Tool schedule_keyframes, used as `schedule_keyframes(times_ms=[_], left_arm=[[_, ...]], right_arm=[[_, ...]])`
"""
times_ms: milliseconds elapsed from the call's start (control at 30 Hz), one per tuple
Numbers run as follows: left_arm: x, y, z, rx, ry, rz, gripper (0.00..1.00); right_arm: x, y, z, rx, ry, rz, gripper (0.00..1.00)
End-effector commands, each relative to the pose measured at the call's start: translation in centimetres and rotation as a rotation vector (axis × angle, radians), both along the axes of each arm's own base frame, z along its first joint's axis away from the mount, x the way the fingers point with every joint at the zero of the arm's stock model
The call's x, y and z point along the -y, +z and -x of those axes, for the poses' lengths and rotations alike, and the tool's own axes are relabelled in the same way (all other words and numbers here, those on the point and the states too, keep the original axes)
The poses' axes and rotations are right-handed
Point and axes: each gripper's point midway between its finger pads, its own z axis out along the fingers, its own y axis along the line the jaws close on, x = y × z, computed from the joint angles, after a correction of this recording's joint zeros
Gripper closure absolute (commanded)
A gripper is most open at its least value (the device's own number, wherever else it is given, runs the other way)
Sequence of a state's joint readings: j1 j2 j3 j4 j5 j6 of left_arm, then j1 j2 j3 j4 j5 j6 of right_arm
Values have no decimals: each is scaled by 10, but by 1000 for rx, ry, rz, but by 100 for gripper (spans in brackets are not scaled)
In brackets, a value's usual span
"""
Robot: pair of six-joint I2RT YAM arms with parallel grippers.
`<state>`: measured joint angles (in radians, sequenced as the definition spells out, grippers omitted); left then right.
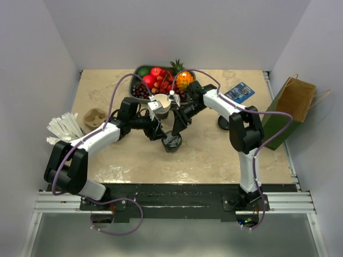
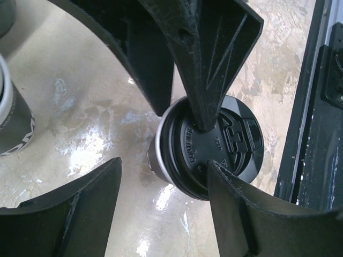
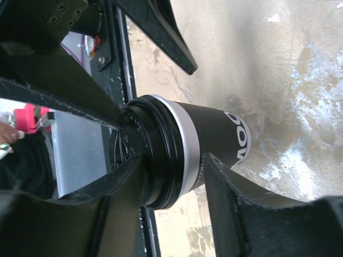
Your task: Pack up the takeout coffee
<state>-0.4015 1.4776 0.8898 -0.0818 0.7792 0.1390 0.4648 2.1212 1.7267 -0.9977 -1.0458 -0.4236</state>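
jaws, left: left gripper (image 2: 165,163) wide, straddling the takeout coffee (image 1: 172,142), one finger touching its lid (image 2: 225,142).
jaws, right: right gripper (image 3: 174,158) narrower, fingertip on lid; whether i grip, cannot tell.
coffee: upright, mid-table (image 1: 214,155).
step: securing the cup.
next: firm hold, level lift toward paper bag (image 1: 292,104), i judge.

- Shows the takeout coffee (image 3: 214,144) close up on the mottled beige table (image 3: 278,64), near its railed edge: black lid, white rim band, dark wall with white lettering.
- Puts the right gripper (image 3: 170,159) astride it, one finger across the lid, the other beside the wall; pressing or not, cannot tell.
- Brings one left gripper (image 3: 159,96) finger to the lid, the other clear.
- Catches something pink (image 3: 35,118) beyond the edge.
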Motion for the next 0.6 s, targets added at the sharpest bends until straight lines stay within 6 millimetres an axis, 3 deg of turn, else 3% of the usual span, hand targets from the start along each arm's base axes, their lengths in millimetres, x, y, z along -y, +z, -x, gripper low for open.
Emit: schedule_keyframes(times_ms=[0,333,567], left_arm=[[2,14,-14,23,8,57,32],[7,15,-20,12,8,85,33],[7,19,-15,-49,-7,121,25]], right_arm=[[-7,9,-2,-8,15,-42,51],[-10,2,-3,-71,-15,-25,57],[-8,0,-3,-126,-41,-28,59]])
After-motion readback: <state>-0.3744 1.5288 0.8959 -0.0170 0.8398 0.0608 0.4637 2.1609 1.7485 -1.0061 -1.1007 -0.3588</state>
